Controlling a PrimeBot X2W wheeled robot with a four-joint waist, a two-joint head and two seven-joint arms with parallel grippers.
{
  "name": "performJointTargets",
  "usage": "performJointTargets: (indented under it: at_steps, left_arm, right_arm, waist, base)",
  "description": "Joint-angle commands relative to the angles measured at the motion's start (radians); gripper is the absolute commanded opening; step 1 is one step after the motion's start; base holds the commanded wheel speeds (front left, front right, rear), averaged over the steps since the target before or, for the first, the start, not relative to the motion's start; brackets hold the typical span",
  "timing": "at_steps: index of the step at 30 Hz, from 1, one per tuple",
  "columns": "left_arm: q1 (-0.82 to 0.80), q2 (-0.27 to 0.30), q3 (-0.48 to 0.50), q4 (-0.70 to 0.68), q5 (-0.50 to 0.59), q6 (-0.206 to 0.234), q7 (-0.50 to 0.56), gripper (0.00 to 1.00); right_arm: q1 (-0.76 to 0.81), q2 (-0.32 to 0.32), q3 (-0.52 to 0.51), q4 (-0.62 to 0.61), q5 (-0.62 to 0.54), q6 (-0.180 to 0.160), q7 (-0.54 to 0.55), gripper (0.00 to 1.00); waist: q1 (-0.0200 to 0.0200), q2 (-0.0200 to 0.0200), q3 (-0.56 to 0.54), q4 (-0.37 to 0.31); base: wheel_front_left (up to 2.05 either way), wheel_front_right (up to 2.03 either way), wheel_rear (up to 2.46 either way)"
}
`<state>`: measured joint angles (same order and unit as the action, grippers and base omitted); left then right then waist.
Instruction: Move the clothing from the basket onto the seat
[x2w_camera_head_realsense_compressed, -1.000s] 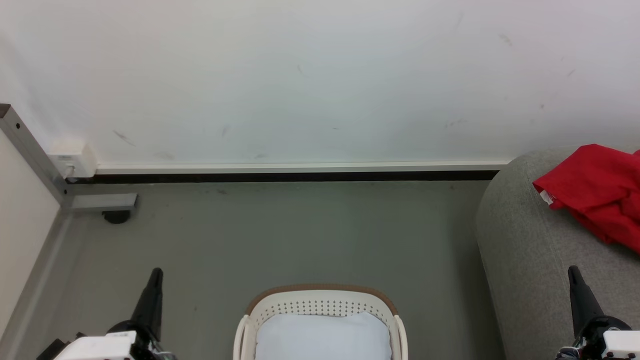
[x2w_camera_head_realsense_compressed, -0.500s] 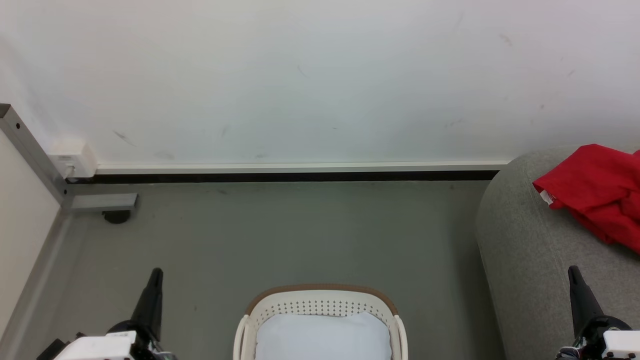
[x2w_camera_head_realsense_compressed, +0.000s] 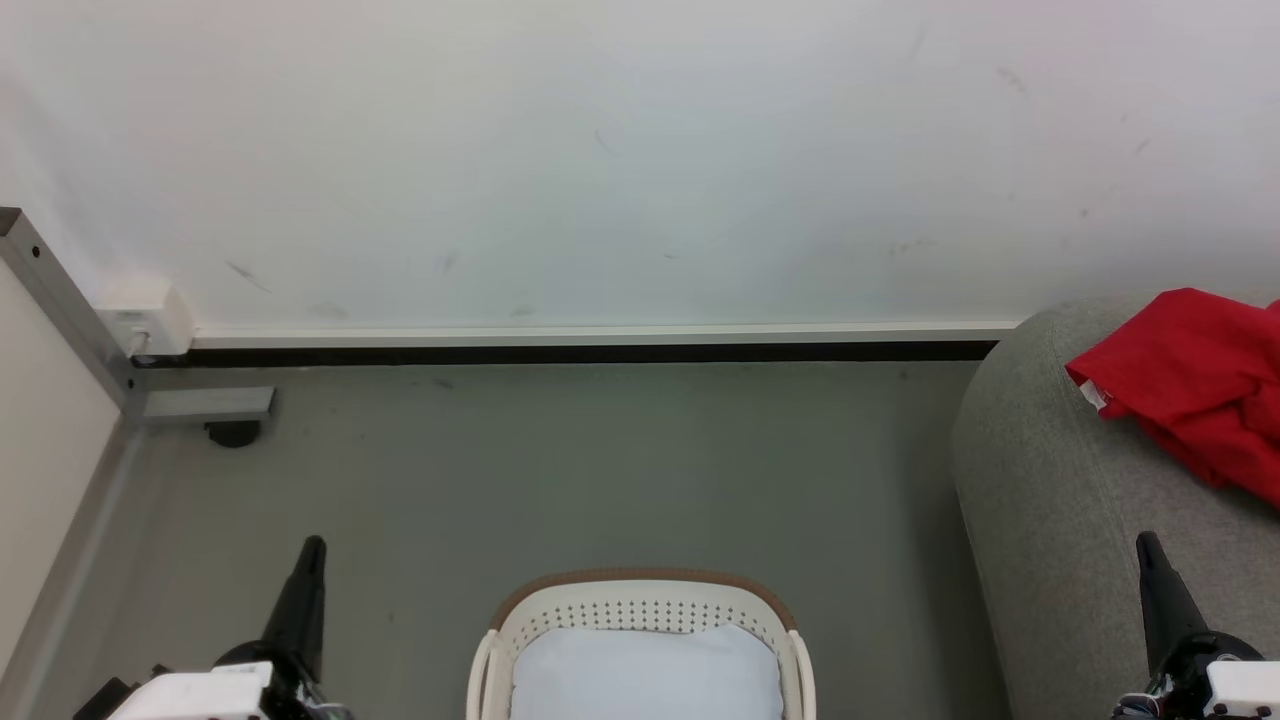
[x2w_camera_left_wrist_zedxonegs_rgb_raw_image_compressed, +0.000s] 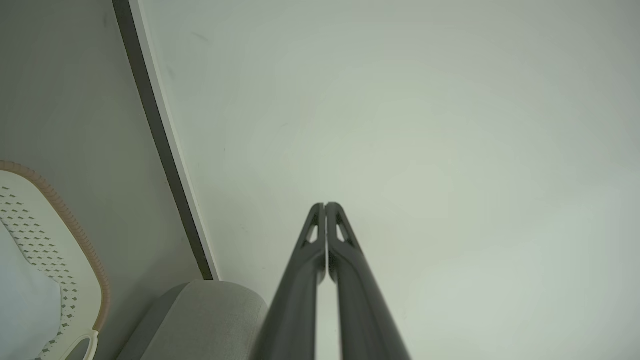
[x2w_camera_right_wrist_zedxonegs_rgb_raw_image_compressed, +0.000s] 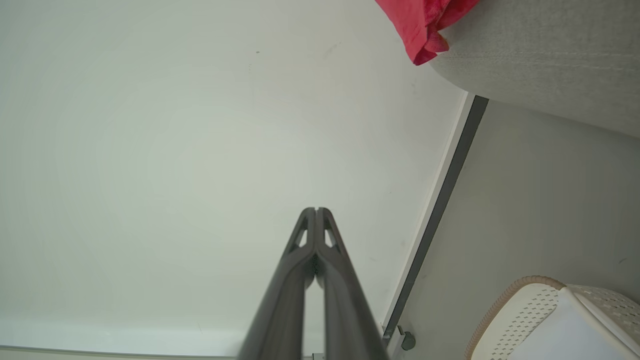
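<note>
Nearby, white wall (x2w_camera_head_realsense_compressed: 640, 150), grey floor (x2w_camera_head_realsense_compressed: 600, 460) around basket (x2w_camera_head_realsense_compressed: 640, 580), clothing (x2w_camera_head_realsense_compressed: 1190, 380) on seat (x2w_camera_head_realsense_compressed: 1050, 520)

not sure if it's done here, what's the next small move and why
Probably tip the head down for a fuller look into the basket. Red clothing already lies on the seat. The left gripper and right gripper are both shut and empty. The part of the basket in view holds a pale shape I cannot identify.

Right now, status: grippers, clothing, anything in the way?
Left gripper and right gripper shut, empty. Red clothing lies on the seat. Basket holds a pale pad, no red showing. No obstruction seen.
</note>
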<state>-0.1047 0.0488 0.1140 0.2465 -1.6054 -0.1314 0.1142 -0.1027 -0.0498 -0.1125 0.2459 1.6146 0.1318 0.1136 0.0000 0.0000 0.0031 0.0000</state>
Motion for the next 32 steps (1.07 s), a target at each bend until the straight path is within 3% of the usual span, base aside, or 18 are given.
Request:
performJointTargets:
  at_steps: [1, 32]
  left_arm:
    - [-0.009, 0.003, 0.002, -0.003, -0.014, 0.001, 0.003, 0.0]
    - [-0.009, 0.003, 0.002, -0.003, -0.014, 0.001, 0.003, 0.0]
  right_arm:
    - [-0.012, -0.003, -0.004, -0.003, -0.003, -0.002, 0.004, 0.0]
    - [-0.012, -0.002, -0.004, -0.003, -0.004, -0.002, 0.005, 0.0]
  waist:
    - [0.0, 0.0, 0.0, 0.0]
    - [0.0, 0.0, 0.0, 0.0]
  base:
    - [0.0, 0.0, 0.0]
    - [0.0, 0.0, 0.0]
